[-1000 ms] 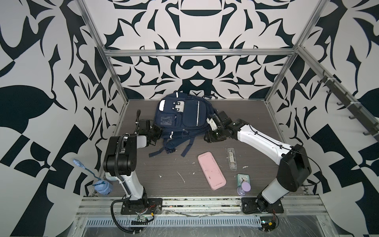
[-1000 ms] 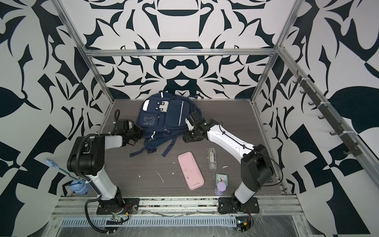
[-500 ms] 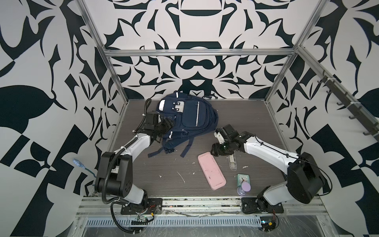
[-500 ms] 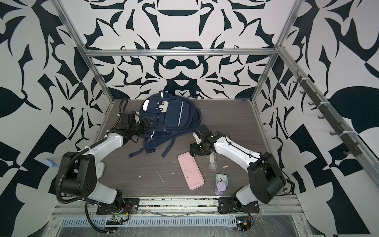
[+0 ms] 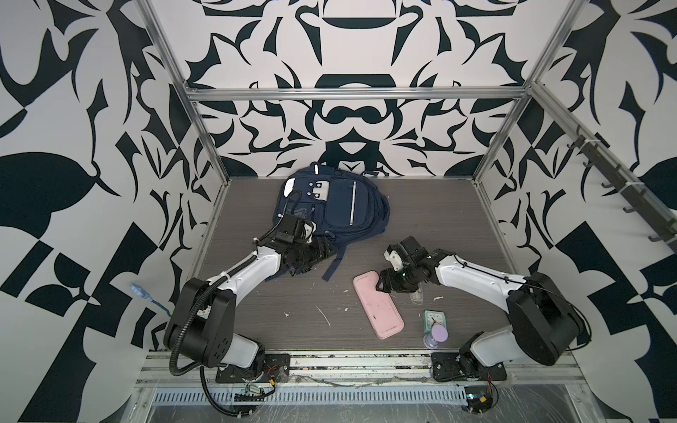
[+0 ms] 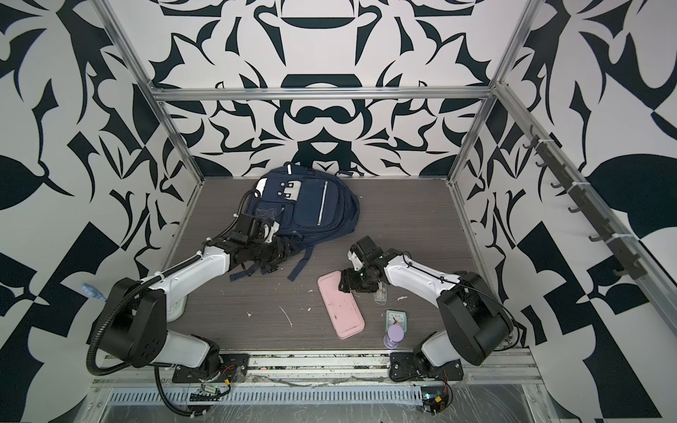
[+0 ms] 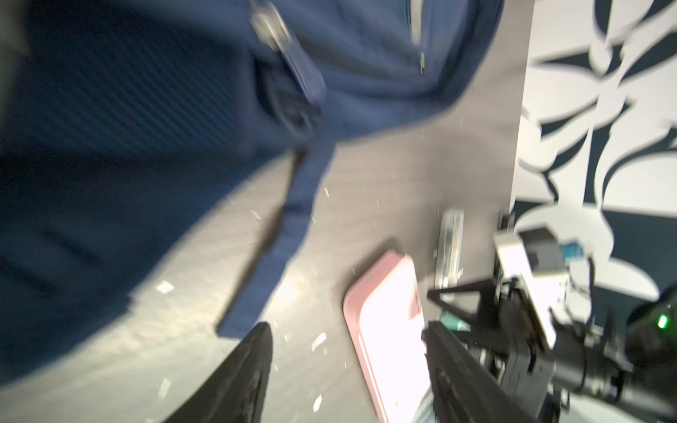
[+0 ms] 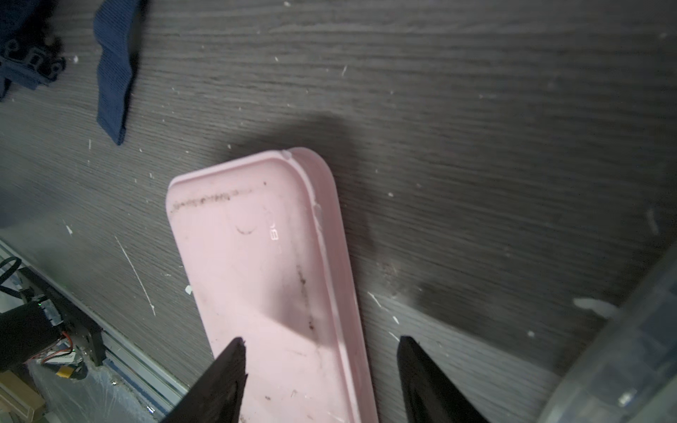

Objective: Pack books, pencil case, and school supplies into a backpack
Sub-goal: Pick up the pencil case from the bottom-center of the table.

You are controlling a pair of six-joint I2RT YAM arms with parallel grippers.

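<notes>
Overhead, in both top views: backpack (image 5: 340, 208) (image 6: 311, 208) flat on the table (image 5: 439, 219), front pockets up, toward 12 o'clock, straps (image 5: 333, 263) trailing toward 6 o'clock. Pencil case (image 5: 379, 309) flat toward 5 o'clock of the table's middle, long axis running 11 to 5 o'clock. School supplies (image 5: 417, 295) at 3 o'clock of the case's far end, largely hidden from above under the right arm's wrist. Seen far better in the left wrist view: slim clear school supplies (image 7: 450, 241) lying apart from the pencil case (image 7: 388, 329), bare table between. Left gripper (image 5: 326, 252) low at the backpack's 6 o'clock edge, among the straps; finger spread hard to judge from above. Same left gripper (image 7: 346, 329) in its own wrist view, though blurred: fingers plainly wide, nothing between them. Right gripper (image 5: 383, 284) over the case's 1 o'clock corner; contact impossible to tell from above. Closer, in the right wrist view, right gripper (image 8: 321, 340) with fingers spread wide and clasping nothing, one over the pencil case (image 8: 256, 256), one over bare table beside its edge, school supplies (image 8: 622, 359) only a blurred clear corner. Mint-green clock (image 5: 433, 319) and purple hourglass (image 5: 438, 335) at 3 o'clock of the case's near end, close together, plain from above.
</notes>
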